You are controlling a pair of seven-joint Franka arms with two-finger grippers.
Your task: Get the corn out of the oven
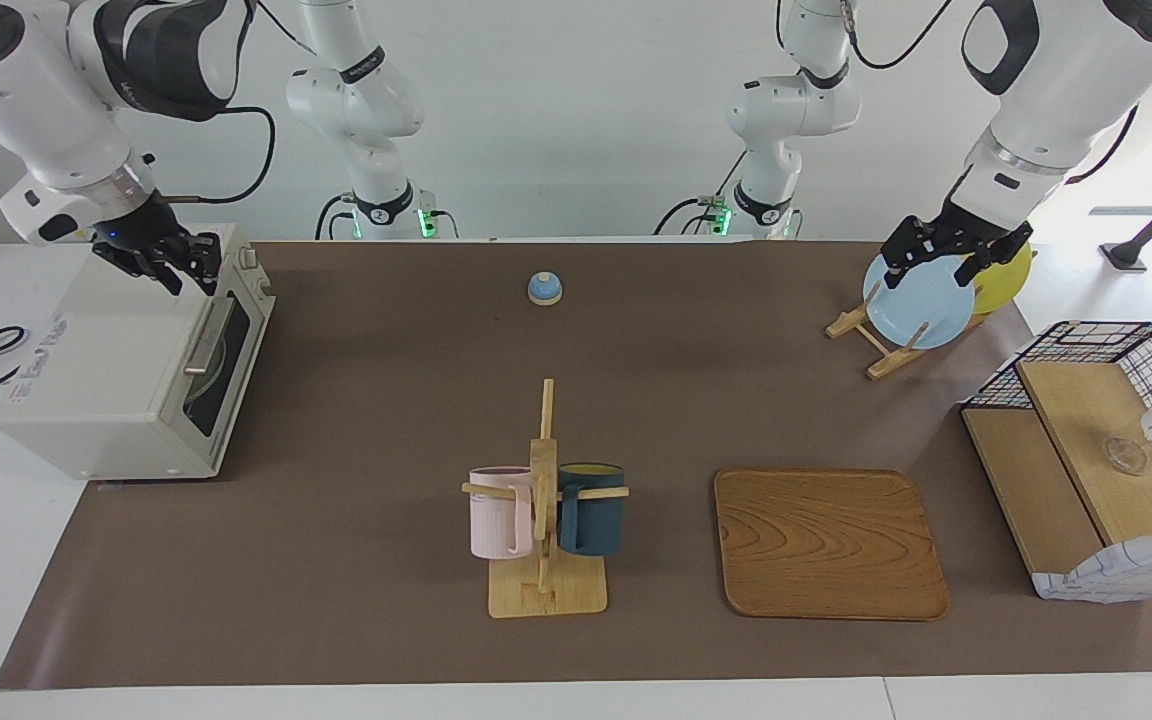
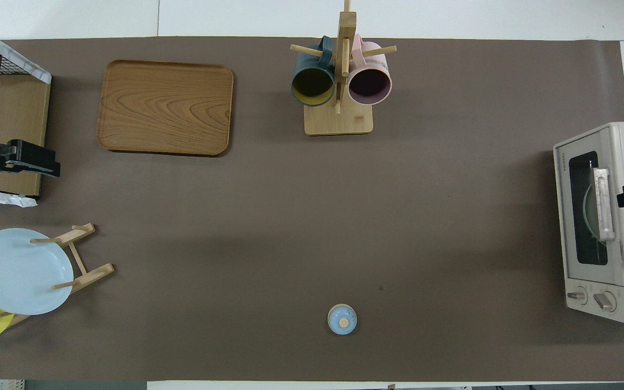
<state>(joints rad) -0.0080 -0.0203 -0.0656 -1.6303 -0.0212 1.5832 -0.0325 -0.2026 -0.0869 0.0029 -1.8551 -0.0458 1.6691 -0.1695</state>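
— Where is the corn, and which way does it point?

— The corn itself does not show. The oven point(image 1: 106, 360) stands at the right arm's end of the table with its door shut, and the dark glass gives only the pale curved rim of something round inside. So the cob's long axis and its tapered end cannot be told.

— And how does the oven lie?

— Its long side runs from nearer the robots to farther from them, and the door faces the middle of the table. The bar handle point(image 2: 602, 203) lies along that same line, and the knobs point(image 2: 593, 298) are at the end nearer the robots.

— What about the grippers?

— The right gripper point(image 1: 176, 265) is over the oven's top, close to the door's upper edge. It is partly open; whether it is moving cannot be told. The left gripper point(image 1: 941, 262) waits with its fingers apart, raised over the basket shelf point(image 1: 1086, 440) at the left arm's end, clamped on nothing.

— What else stands around, and what blocks the way?

— The shut door is what stands between the gripper and the inside. The mug rack point(image 1: 544, 480), holding a pink mug point(image 1: 498, 512) and a dark teal mug point(image 1: 591, 510), is well apart from the oven, with the wooden tray point(image 1: 829, 545) beside it. A small blue dome point(image 1: 545, 288) sits nearer the robots. A blue plate point(image 1: 921, 305) and a yellow plate point(image 1: 1006, 275) lean in a wooden stand near the shelf.
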